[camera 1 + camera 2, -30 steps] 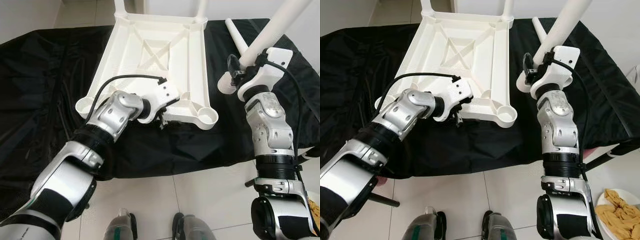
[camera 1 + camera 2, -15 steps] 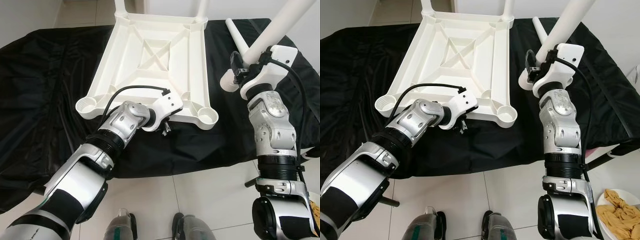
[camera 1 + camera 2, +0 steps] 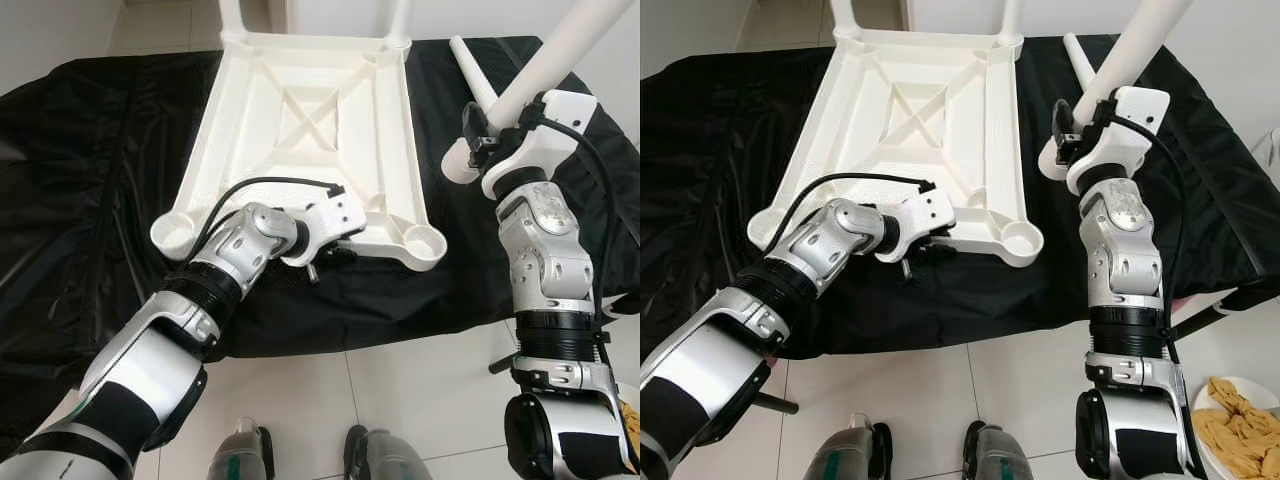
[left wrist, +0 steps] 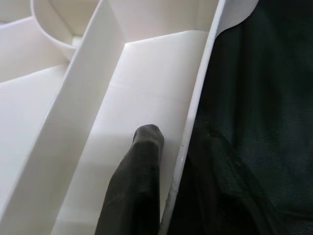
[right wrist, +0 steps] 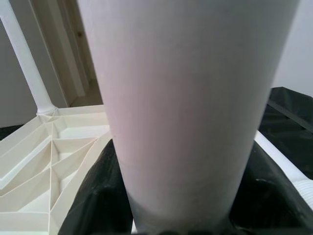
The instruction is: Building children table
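A white upturned tabletop [image 3: 320, 140] lies on the black-draped bench [image 3: 90, 180], above pale floor tiles [image 3: 400, 380]. The left claw [image 3: 335, 245] pinches its near rim; the right claw [image 3: 487, 140] grips a white leg [image 3: 540, 70] tilted beside it.

The left arm reaches forward and inward toward one o'clock, elbow low, its wrist rolled over. The left tool [image 3: 335, 250] is pinched on a thin white edge, one black finger [image 4: 139, 181] lying flat inside and the other apparently outside, though that one is poorly seen. The right arm stands nearly upright at the right, forearm vertical, wrist bent toward eleven o'clock. The right tool [image 3: 480, 135] is clamped around a white tube.
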You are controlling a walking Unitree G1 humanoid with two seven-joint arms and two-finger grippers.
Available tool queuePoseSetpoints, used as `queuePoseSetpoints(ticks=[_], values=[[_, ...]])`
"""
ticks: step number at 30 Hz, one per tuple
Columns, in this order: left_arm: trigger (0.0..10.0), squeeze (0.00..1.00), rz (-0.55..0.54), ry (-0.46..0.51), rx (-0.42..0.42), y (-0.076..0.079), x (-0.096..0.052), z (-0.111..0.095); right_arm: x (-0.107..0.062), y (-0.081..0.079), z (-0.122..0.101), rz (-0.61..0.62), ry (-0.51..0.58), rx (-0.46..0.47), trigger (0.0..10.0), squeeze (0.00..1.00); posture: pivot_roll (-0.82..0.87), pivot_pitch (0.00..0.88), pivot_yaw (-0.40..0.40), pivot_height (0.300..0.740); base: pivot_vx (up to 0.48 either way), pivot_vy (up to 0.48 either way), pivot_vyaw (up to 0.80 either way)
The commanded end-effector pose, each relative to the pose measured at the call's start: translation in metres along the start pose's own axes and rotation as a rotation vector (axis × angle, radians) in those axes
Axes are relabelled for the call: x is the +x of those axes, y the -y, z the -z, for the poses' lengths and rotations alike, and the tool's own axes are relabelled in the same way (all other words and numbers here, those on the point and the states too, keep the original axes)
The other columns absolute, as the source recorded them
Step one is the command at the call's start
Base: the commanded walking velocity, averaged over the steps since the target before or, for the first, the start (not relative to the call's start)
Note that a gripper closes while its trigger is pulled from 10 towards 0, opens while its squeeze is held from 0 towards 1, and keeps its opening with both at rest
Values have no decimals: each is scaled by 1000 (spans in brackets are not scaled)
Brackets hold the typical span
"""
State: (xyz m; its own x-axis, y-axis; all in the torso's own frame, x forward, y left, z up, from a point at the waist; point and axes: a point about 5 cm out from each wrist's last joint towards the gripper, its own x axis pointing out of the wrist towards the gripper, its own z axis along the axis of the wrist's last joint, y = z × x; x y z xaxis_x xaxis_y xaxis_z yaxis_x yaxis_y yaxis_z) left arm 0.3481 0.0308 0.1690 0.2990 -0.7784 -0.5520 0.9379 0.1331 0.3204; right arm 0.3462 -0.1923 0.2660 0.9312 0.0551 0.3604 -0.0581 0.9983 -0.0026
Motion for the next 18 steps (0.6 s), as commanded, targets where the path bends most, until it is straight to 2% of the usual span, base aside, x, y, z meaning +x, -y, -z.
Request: queuePoseSetpoints(ticks=[1, 5, 6, 7, 8, 9, 10, 12, 15, 18], values=[[0, 0, 94, -33, -20, 12, 2, 13, 1, -4, 1, -20, -7, 13, 10000, 0, 2, 109, 14, 740, 0, 0, 0], [235, 0, 110, -21, -4, 15, -3, 13, 2, -7, 4, -32, -25, 31, 10000, 0, 10, 105, 11, 740, 0, 0, 0], [2039, 0, 111, -20, -2, 16, -3, 13, 2, -7, 5, -33, -27, 34, 10000, 0, 11, 103, 11, 740, 0, 0, 0], [4824, 0, 105, -20, 3, 15, -4, 14, 2, -8, 8, -28, -43, 43, 10000, 0, 16, 99, 9, 740, 0, 0, 0], [4824, 0, 105, -20, 3, 15, -4, 14, 2, -8, 8, -28, -43, 43, 10000, 0, 16, 99, 9, 740, 0, 0, 0], [8824, 0, 95, -25, 5, 14, -4, 15, 1, -9, 12, -19, -64, 53, 10000, 0, 19, 96, 8, 740, 0, 0, 0], [10000, 0, 89, -30, 4, 14, -4, 16, 1, -10, 15, -12, -80, 63, 10000, 0, 20, 95, 7, 740, 0, 0, 0], [10000, 0, 86, -33, 3, 13, -4, 16, 1, -10, 17, -8, -90, 69, 10000, 0, 20, 95, 7, 740, 0, 0, 0], [10000, 0, 67, -24, -11, 12, -5, 15, -6, -21, 30, -53, -150, 126, 10000, 0, 26, 87, 3, 740, 0, 0, 0], [10000, 0, 55, -22, -2, 11, -5, 14, -11, -27, 32, -103, -162, 107, 10000, 0, 25, 86, 4, 740, 0, 0, 0]])
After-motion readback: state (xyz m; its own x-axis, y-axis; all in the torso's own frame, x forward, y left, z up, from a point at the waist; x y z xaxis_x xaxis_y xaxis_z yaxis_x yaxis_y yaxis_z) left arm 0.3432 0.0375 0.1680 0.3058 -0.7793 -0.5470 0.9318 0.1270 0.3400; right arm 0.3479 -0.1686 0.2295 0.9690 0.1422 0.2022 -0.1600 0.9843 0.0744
